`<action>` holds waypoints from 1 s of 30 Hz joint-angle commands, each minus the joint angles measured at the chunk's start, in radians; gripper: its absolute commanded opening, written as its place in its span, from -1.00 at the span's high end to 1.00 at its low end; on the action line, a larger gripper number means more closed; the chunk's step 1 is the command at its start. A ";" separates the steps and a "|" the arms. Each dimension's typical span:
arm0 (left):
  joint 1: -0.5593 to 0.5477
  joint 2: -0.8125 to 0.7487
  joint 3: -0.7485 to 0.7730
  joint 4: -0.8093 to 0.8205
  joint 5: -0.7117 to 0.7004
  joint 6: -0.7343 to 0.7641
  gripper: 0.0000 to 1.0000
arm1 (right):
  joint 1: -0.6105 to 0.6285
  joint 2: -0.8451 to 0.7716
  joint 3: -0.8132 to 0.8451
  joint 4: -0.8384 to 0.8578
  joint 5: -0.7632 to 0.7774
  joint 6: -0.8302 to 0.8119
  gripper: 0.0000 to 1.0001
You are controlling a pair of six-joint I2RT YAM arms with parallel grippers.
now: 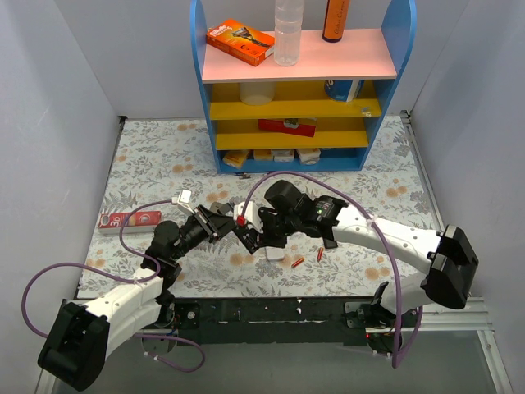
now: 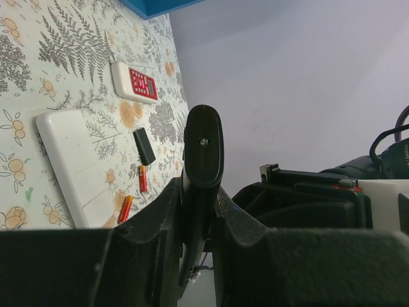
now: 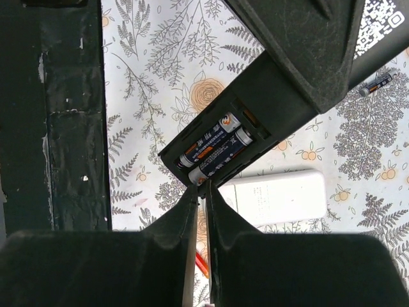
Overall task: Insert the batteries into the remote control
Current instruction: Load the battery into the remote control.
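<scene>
Closest to the front edge of the floral worktop (image 1: 373, 176), two loose red-orange batteries (image 1: 298, 263) are lying near each other. A small black cover (image 2: 144, 146) sits just past them and a plain white remote (image 2: 70, 160) is flat beside them.

Just above that, the two arms meet. The left gripper (image 2: 199, 192) has its fingers clamped on the edges of a black remote (image 3: 268, 118), held up off the worktop with its open battery bay facing the right wrist camera. Two dark batteries (image 3: 214, 148) are already sitting side by side in the bay.

The right gripper (image 3: 199, 190) is right at the end of the bay. Its fingers are pretty much pressed together with only a thin slit between them, and I can't see anything pinched in it.

Further back there's a white remote with red buttons (image 2: 134, 82). At the far wall stands the blue shelf unit (image 1: 361, 53), with an orange box (image 1: 239, 41) and a clear bottle (image 1: 289, 33) on top.
</scene>
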 commanded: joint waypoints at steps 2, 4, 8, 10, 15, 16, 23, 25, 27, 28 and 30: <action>-0.019 -0.023 0.020 0.140 0.108 -0.335 1.00 | -0.006 0.052 0.049 0.102 0.099 0.034 0.75; -0.018 -0.022 0.020 0.149 0.108 -0.336 1.00 | -0.006 0.061 0.053 0.113 0.084 0.043 0.79; -0.018 -0.022 0.014 0.162 0.099 -0.341 1.00 | -0.006 0.081 0.074 0.118 0.090 0.092 0.87; -0.018 -0.023 0.011 0.171 0.093 -0.339 1.00 | -0.006 0.098 0.089 0.112 0.107 0.141 0.95; -0.018 -0.031 0.022 0.151 0.090 -0.289 1.00 | -0.005 0.137 0.119 0.076 0.133 0.239 0.97; -0.018 -0.032 0.020 0.145 0.088 -0.278 1.00 | -0.006 0.135 0.112 0.081 0.150 0.268 0.97; -0.018 -0.106 0.061 -0.048 0.022 -0.054 1.00 | -0.021 0.046 0.079 0.076 0.302 0.389 0.87; -0.018 -0.123 0.078 -0.132 -0.017 0.007 1.00 | -0.049 0.014 0.056 0.072 0.344 0.411 0.55; -0.018 -0.149 0.095 -0.206 -0.053 0.088 1.00 | -0.089 -0.037 -0.001 0.061 0.391 0.469 0.25; -0.018 -0.154 0.100 -0.225 -0.059 0.108 1.00 | -0.103 -0.053 -0.027 0.053 0.401 0.483 0.16; -0.018 -0.164 0.107 -0.263 -0.070 0.159 1.00 | -0.152 -0.098 -0.097 0.040 0.414 0.523 -0.03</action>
